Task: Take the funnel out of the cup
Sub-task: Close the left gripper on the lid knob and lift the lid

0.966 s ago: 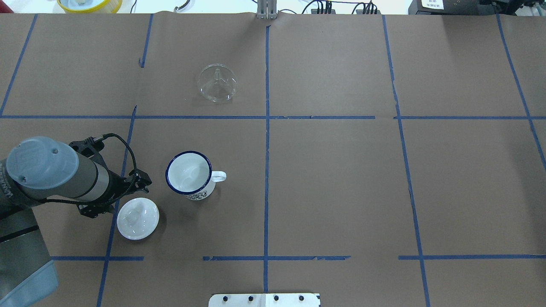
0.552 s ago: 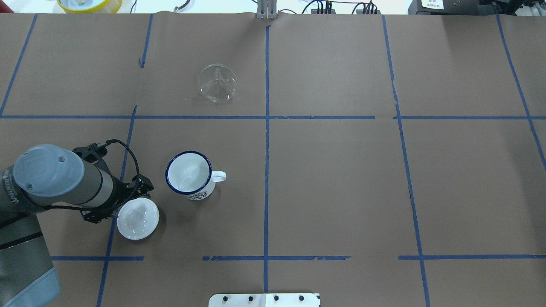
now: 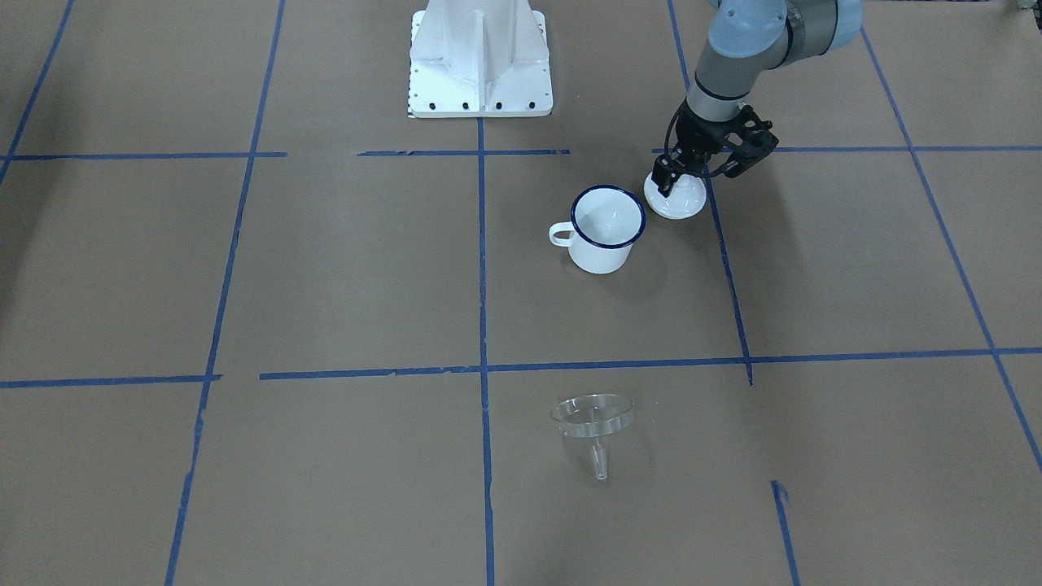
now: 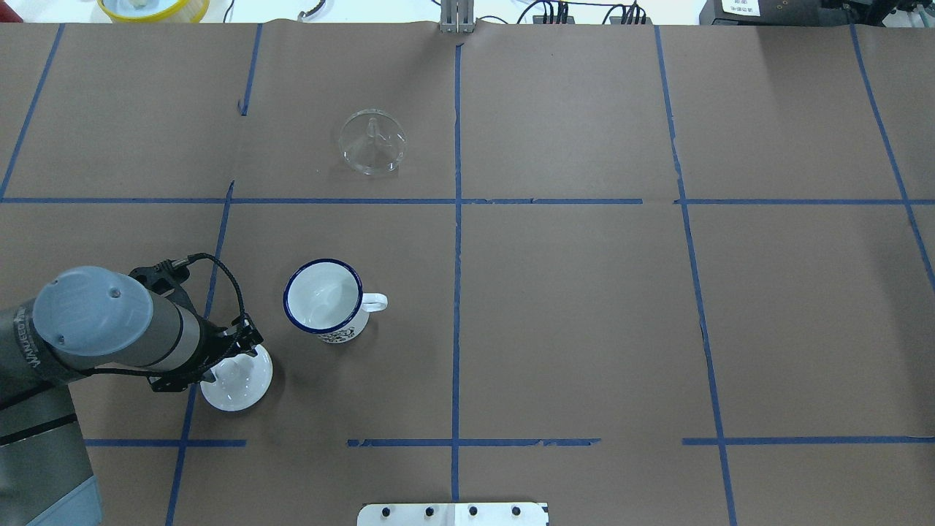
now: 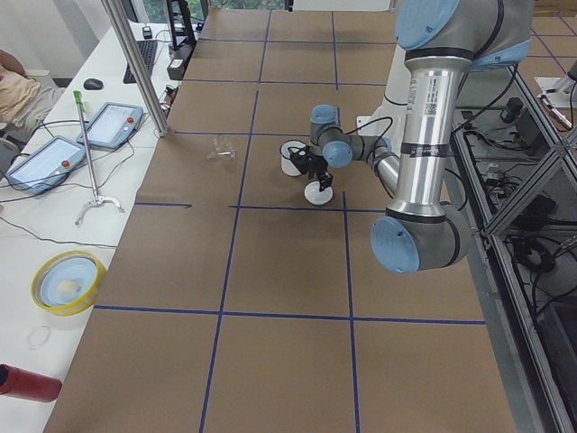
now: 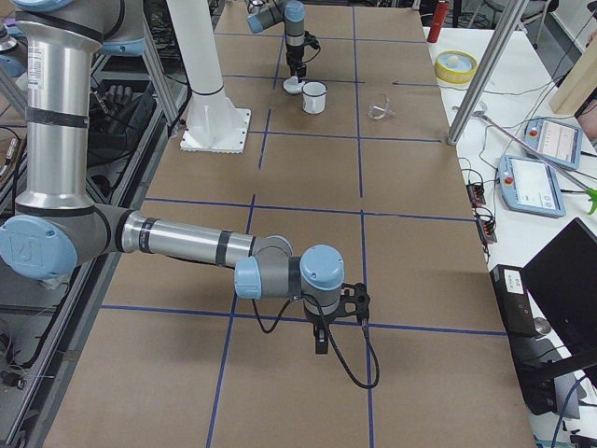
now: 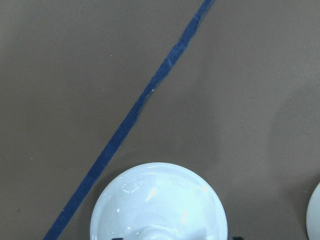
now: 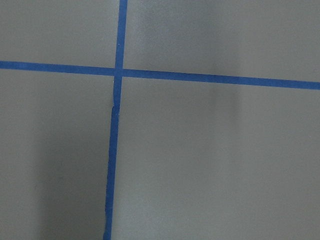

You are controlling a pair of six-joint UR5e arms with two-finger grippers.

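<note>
The clear funnel [image 4: 372, 141] lies on the brown table, far from the cup, and also shows in the front view [image 3: 593, 415]. The white cup [image 4: 323, 298] with a dark blue rim stands upright and empty, handle to the overhead view's right; it also shows in the front view [image 3: 606, 228]. My left gripper [image 4: 234, 356] hangs open over a round white knobbed lid [image 4: 247, 381] beside the cup; in the left wrist view the lid [image 7: 159, 205] fills the bottom edge. My right gripper [image 6: 320, 341] shows only in the exterior right view, low over bare table; it is open.
Blue tape lines [image 4: 456, 219] divide the brown paper into squares. The robot's white base plate [image 3: 480, 65] sits at the table's near edge. A yellow-rimmed bowl [image 4: 153, 7] lies beyond the far edge. The right wrist view shows only paper and a tape crossing [image 8: 119, 71].
My left arm has moved only slightly toward the robot's side of the table. Its gripper has come from beside the white lid to over it. Cup and funnel have not moved.
</note>
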